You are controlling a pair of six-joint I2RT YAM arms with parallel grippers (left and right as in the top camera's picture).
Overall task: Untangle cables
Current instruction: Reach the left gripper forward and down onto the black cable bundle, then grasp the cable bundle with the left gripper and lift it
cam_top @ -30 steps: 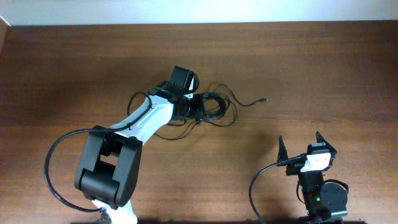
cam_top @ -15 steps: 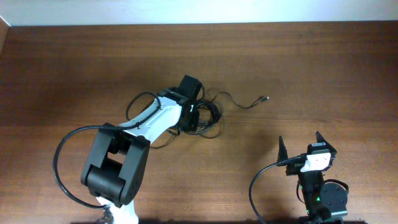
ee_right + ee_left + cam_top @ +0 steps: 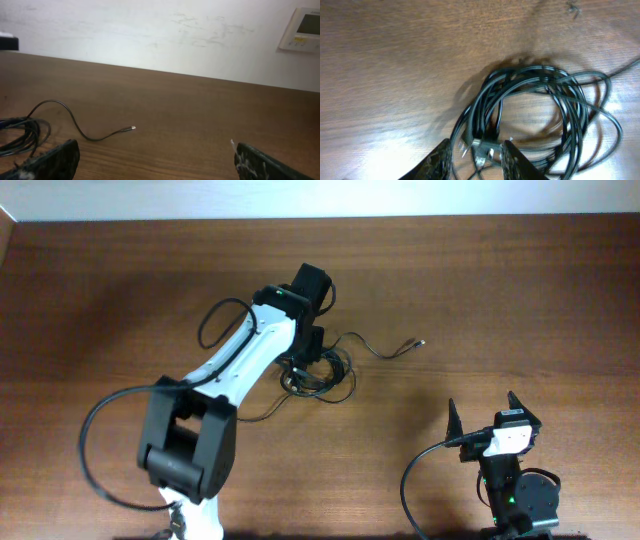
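The cables [image 3: 325, 372] are a tangled coil of thin black wires near the table's middle. One loose end runs right to a small plug [image 3: 420, 342]. My left gripper [image 3: 312, 352] sits at the coil's left edge. In the left wrist view its jaws [image 3: 477, 161] are partly open, closing over strands and silver plug ends [image 3: 480, 147] of the coil [image 3: 540, 100]. My right gripper [image 3: 485, 418] is open and empty, well to the right and nearer. The right wrist view shows its jaws [image 3: 160, 165], the loose plug [image 3: 131, 128] and part of the coil [image 3: 20, 132] at far left.
The brown wooden table [image 3: 520, 290] meets a white wall at the back. The left arm's thick cord loops out at the left [image 3: 212, 325]. A white wall panel [image 3: 302, 30] shows in the right wrist view. The right arm base [image 3: 520, 495] is at the near right.
My left arm's wrist swung toward the far side, and the coil shifted slightly left and nearer with the gripper. The loose plug barely moved. The right arm has not moved.
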